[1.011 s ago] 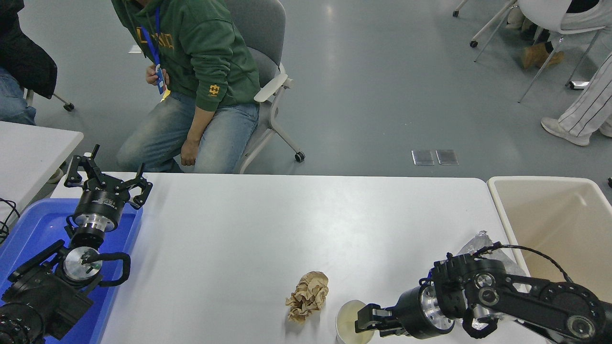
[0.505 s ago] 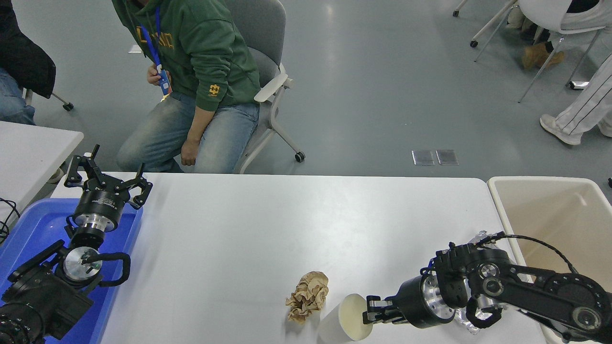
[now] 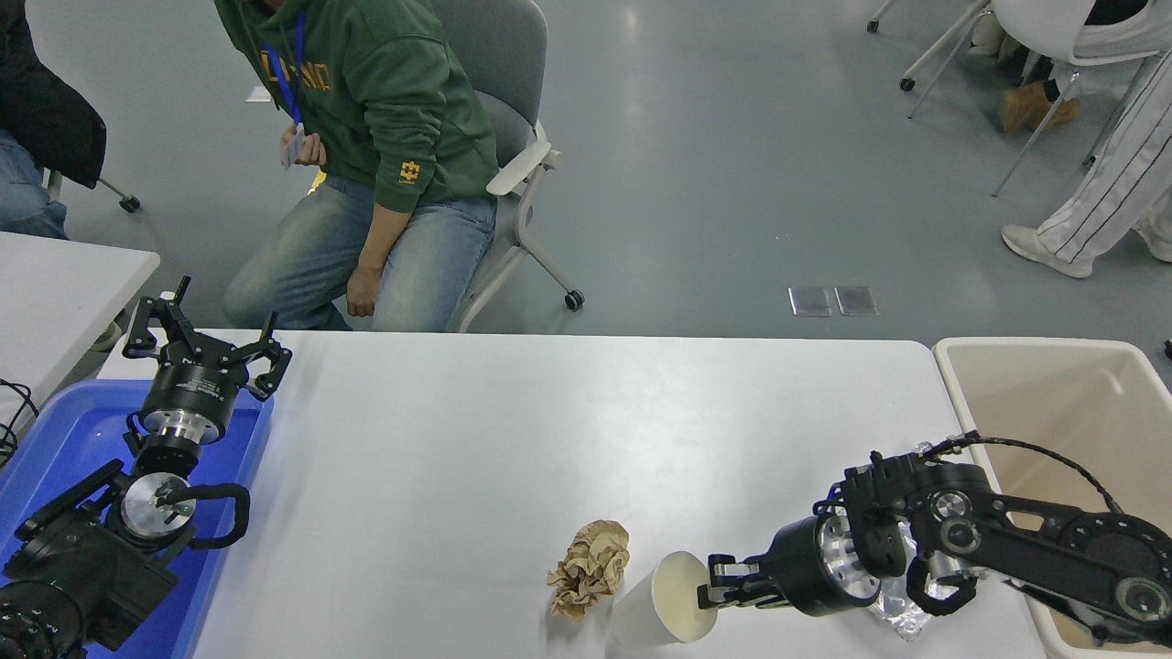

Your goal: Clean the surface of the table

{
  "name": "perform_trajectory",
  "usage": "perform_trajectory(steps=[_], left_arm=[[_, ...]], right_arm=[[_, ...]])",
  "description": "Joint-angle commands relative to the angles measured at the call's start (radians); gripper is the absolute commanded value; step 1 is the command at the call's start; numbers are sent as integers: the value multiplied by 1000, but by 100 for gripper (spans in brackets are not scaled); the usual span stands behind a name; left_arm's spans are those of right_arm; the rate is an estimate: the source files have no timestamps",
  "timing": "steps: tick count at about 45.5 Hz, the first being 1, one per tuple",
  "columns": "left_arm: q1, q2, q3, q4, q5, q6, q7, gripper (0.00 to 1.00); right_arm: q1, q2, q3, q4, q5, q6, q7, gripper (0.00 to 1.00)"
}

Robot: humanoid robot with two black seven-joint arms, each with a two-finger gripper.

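Head view shows the table surface (image 3: 513, 430), a wide white table with rounded corners, filling the middle of the scene from the near edge to about halfway up. At its right end, just beside it, stands a cream bin (image 3: 957, 384) with an open top. At the left end a blue tray (image 3: 55, 430) lies under the left arm, and beyond it is a corner of a smaller white table (image 3: 64, 284). On the far side a person in a green hoodie (image 3: 394, 101) and jeans sits on a grey wheeled chair (image 3: 513, 64), one hand raised near the chest, the other resting on a thigh. The right arm (image 3: 1035, 549) comes in from the near right and points left, low over the table; the right gripper (image 3: 710, 581) has its jaws closed on the rim of a white paper cup (image 3: 661, 610), which is tipped on its side with its open mouth facing right. The left gripper (image 3: 203, 343) is parked at the far left over the tray's far edge, its jaws spread wide and holding nothing. Just left of the cup, close to it, lies a crumpled brown paper ball (image 3: 591, 566). Under the right arm's wrist, near the bin, a crumpled piece of silver foil (image 3: 893, 613) partly shows.
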Motion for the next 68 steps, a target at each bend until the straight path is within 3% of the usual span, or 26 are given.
perform_trajectory(steps=[1,21,48,68], left_arm=[[1,-1,0,0,0,0,0,100],[0,-1,0,0,0,0,0,100],[0,-1,0,0,0,0,0,100],[0,1,0,0,0,0,0,100]], right_arm=[[99,-76,29,4,72,87,-1,0],[217,-123,104,-2,74,165,-2,0],[233,-250,230,-99,78,203,16,0],[234,-258,271,-257,75,208,81,0]])
